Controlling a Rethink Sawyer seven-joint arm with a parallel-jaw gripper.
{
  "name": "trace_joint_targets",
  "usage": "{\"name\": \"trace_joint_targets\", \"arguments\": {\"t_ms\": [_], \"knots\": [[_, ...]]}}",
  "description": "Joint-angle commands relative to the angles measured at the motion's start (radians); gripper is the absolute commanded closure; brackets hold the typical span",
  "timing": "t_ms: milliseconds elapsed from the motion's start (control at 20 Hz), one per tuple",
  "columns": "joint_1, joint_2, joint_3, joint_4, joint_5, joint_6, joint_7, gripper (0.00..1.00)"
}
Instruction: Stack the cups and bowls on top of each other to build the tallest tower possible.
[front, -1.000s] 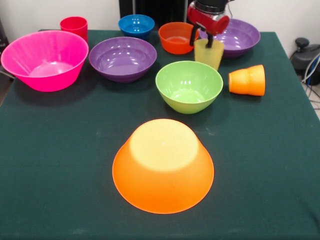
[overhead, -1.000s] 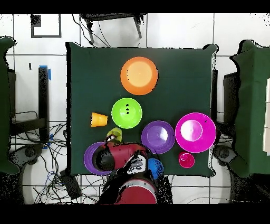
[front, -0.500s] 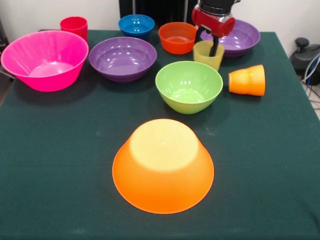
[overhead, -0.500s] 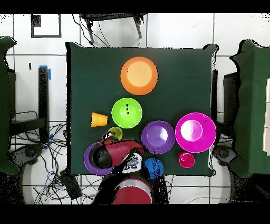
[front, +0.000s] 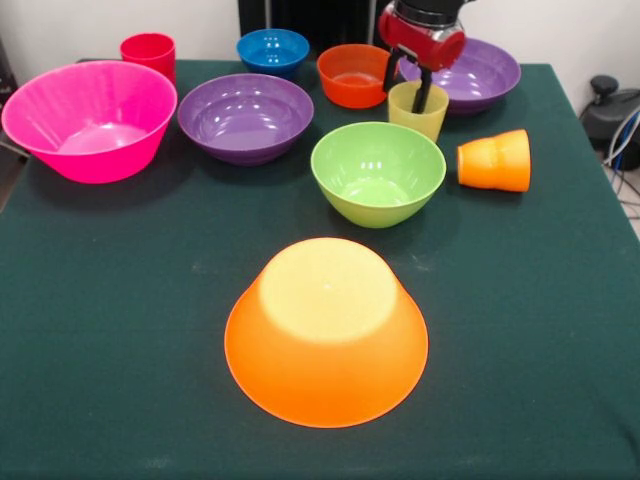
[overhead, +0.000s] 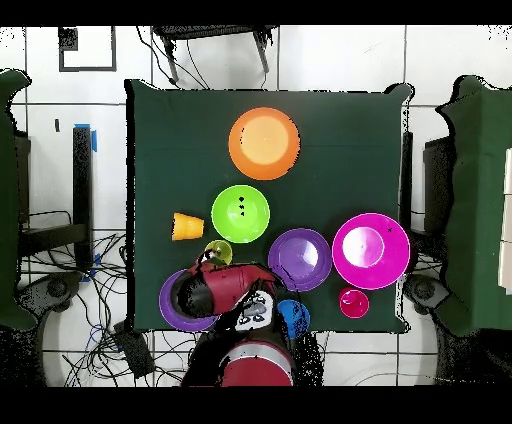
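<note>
My gripper (front: 406, 82) is at the far side, above the pale yellow cup (front: 418, 110). It is open: one finger hangs inside the cup and the other is outside its far-left rim. The cup stands upright on the table between the small orange-red bowl (front: 352, 75) and a purple bowl (front: 482, 68). The big orange bowl (front: 326, 330) lies upside down near the front. The green bowl (front: 378, 172), the second purple bowl (front: 246, 117), the big pink bowl (front: 90, 120) and the blue bowl (front: 273, 50) sit upright. The red cup (front: 148, 52) stands at the far left. The orange cup (front: 495, 160) lies on its side.
In the overhead view the arm (overhead: 225, 290) covers the orange-red bowl and part of a purple bowl (overhead: 172, 300); the yellow cup (overhead: 218, 252) shows just beyond it. The green cloth table (front: 120, 330) has open room around the upturned orange bowl. Cables lie on the floor (overhead: 105, 280).
The yellow cup sat slightly higher in the fingers a second ago and now rests upright on the table. The gripper head shifted a little above it.
</note>
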Motion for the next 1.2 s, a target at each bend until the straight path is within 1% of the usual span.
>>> {"name": "trace_joint_targets", "arguments": {"t_ms": [50, 150, 300, 450, 550, 800, 1000, 1200], "knots": [[-0.030, -0.023, 0.089, -0.018, -0.057, 0.103, -0.093, 0.00], [-0.045, -0.042, 0.106, 0.005, -0.063, 0.110, -0.099, 0.00], [-0.044, -0.073, 0.116, 0.041, -0.066, 0.116, -0.091, 0.00], [-0.047, -0.099, 0.132, 0.085, -0.071, 0.100, -0.080, 0.00], [-0.057, -0.105, 0.149, 0.115, -0.079, 0.074, -0.074, 0.00], [-0.082, -0.107, 0.176, 0.147, -0.102, 0.035, -0.070, 0.00], [-0.075, -0.112, 0.172, 0.174, -0.115, 0.020, -0.053, 0.00], [-0.038, -0.095, 0.138, 0.212, -0.139, -0.039, -0.020, 0.00]]}}
